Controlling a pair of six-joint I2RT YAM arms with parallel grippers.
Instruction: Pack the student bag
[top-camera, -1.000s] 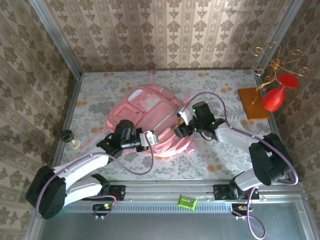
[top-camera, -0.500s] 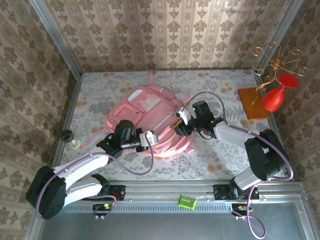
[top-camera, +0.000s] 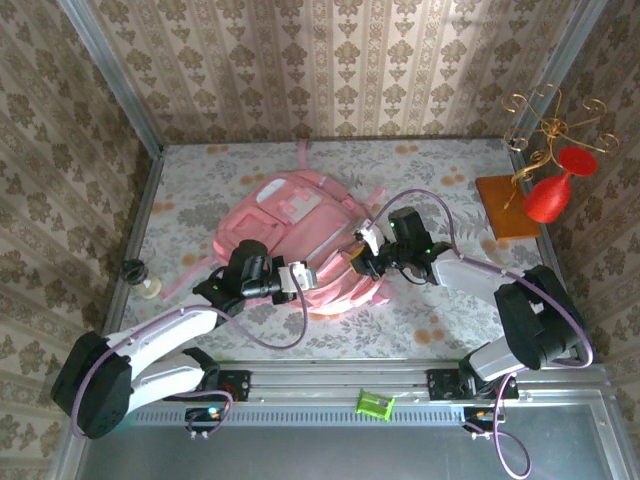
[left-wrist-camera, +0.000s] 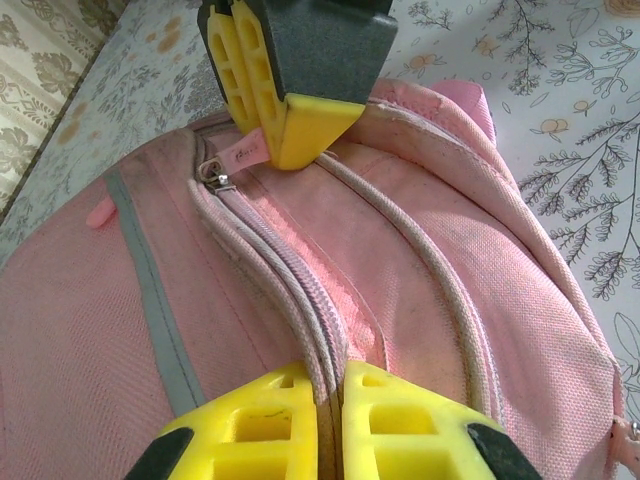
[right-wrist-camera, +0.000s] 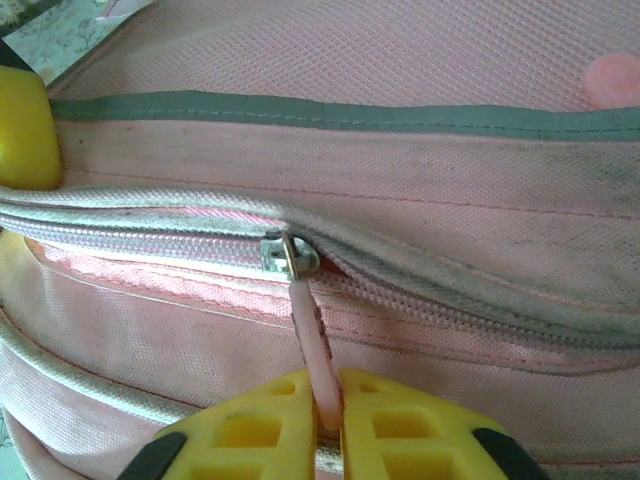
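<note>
From above, we see the student bag lying flat near the middle of the flowered table, a little to the left, with both arms reaching in over its near side. The left gripper sits on the bag's near edge and the right gripper meets its right edge; from up here we cannot tell how either pair of jaws stands. A red glass sits on a wire stand with a wooden base at the far right, well apart from the bag. In the left wrist view, the left gripper has its yellow jaws pressed together on the bag's zip seam, and beyond it the right gripper pinches the pink zip pull, just beside the metal slider. In the right wrist view, the right gripper is clamped on the zip pull, which runs up to the slider on the pale zip line.
</note>
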